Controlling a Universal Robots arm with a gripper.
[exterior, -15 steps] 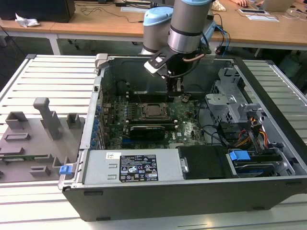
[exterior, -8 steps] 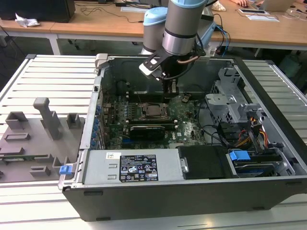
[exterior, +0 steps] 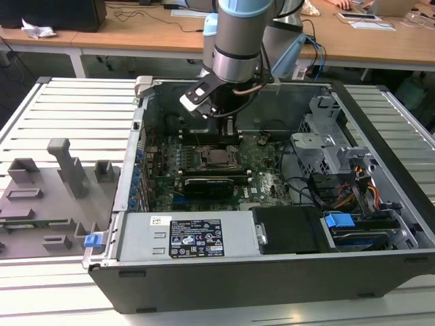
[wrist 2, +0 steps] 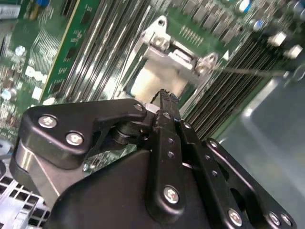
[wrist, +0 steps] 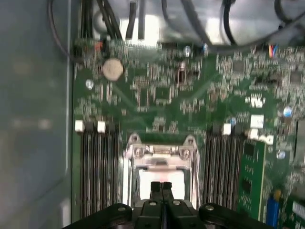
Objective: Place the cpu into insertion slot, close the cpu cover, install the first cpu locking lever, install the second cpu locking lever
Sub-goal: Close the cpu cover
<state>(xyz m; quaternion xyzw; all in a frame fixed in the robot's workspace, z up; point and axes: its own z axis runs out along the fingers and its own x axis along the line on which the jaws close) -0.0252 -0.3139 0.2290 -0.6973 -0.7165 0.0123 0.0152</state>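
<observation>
Cpu (wrist: pixel 177 183) lay framed by the cover (wrist: pixel 159 151), low centre of the first wrist view. Hand (wrist: pixel 161 184), pinched closed and empty, hung just above; a skewed push might scratch it.

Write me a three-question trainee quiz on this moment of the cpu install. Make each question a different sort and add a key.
1. True or false: the end effector has its fingers spread wide apart.
2. Multiple choice: in both wrist views, what sits just beyond the fingertips? A) a cooling fan B) the cpu, pale face up C) a loose screw.
3. Fill in: the grey fixture tray lies on the exterior view's ____ of the computer case.
Key: 1 false; 2 B; 3 left.
</observation>
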